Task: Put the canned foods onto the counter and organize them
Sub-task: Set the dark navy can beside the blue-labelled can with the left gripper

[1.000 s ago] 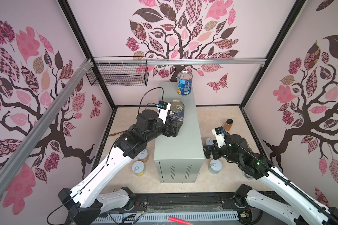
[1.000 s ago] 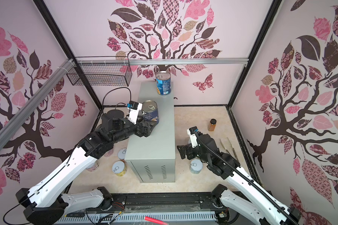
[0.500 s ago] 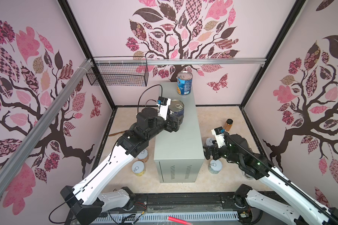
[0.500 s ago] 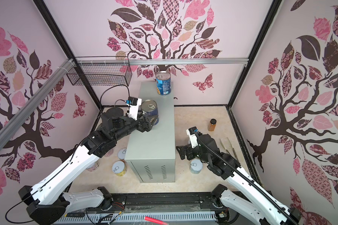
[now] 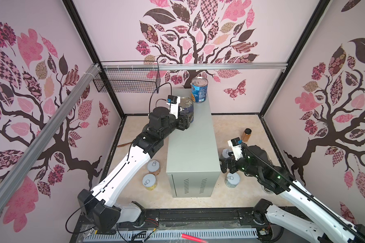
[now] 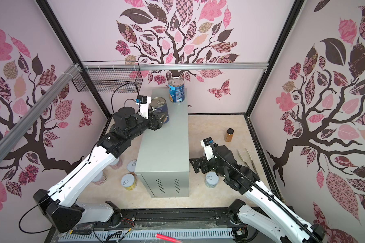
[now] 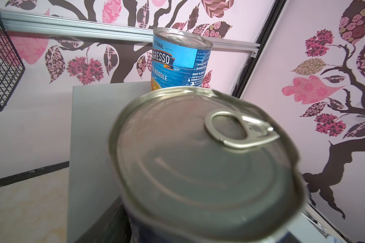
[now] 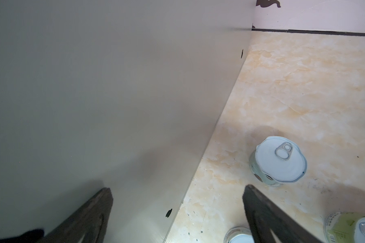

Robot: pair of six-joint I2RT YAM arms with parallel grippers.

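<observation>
In both top views the worktop carries two: blue tin at its 12 o'clock end, dark tin at 11 between the left pincer jaws, grip undecidable; left wrist agrees; right wrist: right pincer spread wide, empty, short tins on the floor, unplaced.
</observation>
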